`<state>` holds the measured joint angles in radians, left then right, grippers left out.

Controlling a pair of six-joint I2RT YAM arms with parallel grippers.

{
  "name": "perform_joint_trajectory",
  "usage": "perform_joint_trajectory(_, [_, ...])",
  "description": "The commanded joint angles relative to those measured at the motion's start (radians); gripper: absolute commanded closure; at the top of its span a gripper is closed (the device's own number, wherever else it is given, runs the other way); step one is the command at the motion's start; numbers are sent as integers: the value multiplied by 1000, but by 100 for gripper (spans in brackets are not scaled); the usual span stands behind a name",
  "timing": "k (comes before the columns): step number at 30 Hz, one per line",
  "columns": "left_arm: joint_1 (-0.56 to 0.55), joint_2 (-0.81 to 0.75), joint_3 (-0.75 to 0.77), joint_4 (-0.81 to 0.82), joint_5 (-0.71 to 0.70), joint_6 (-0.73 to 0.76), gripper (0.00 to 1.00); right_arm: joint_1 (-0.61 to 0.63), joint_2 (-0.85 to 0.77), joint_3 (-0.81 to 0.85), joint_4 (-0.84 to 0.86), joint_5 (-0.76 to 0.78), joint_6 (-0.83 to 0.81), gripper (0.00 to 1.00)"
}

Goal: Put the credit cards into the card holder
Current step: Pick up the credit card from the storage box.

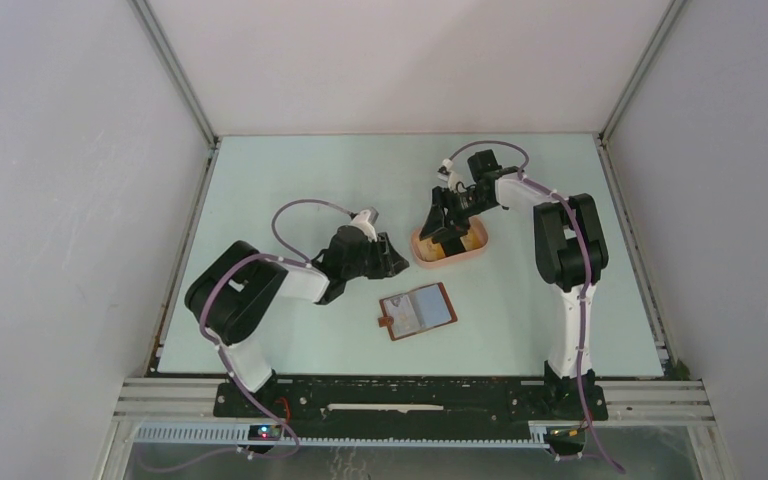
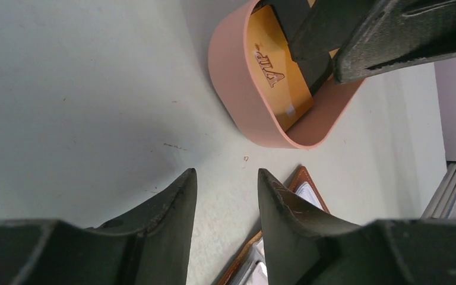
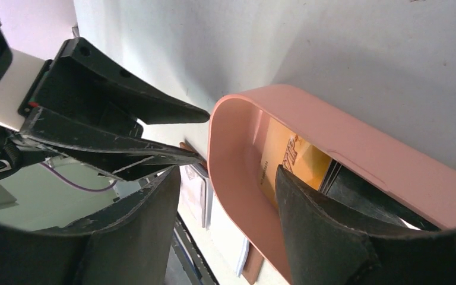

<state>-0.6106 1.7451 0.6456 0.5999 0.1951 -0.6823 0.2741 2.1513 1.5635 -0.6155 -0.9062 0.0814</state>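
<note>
Left gripper sits low over the table near its middle. Its jaws are partly apart with only tabletop and part of the card holder showing in the gap, so it has hold of nothing. Close by at its 3 o'clock stands the pink oval tray. At its 5 o'clock the card holder lies spread open, inside face up, with its snap tab at the 9 o'clock end. One corner of it shows just past the left fingertips in the wrist view. Seen from the tray, the card holder is at 7 o'clock and apart from it. The right gripper is at the tray's 9 o'clock end with its jaws partly open. One finger is outside the pink wall and the other is down inside, over a yellow-gold credit card that lies in the tray with raised lettering on its face. Nothing is pinched between these fingers. Something dark lies beside the yellow-gold card; whether it is another card I cannot tell
</note>
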Motion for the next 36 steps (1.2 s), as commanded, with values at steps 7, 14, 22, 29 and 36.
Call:
perform_joint_trajectory(7, [6,0,34,-18,6,1,53,-30,-109,11,-11,201,-79,29])
perform_joint_trajectory(14, [6,26,60,-12,23,3,53,-67,-128,7,-36,372,-139,22])
perform_joint_trajectory(22, [7,62,85,-14,35,4,53,-59,-57,28,-60,347,-144,19])
perform_joint_trajectory(29, [8,90,108,-25,45,7,53,-38,-14,38,-77,253,-124,20])
perform_joint_trajectory(36, [8,115,131,-35,57,12,54,-35,12,40,-81,163,-91,20])
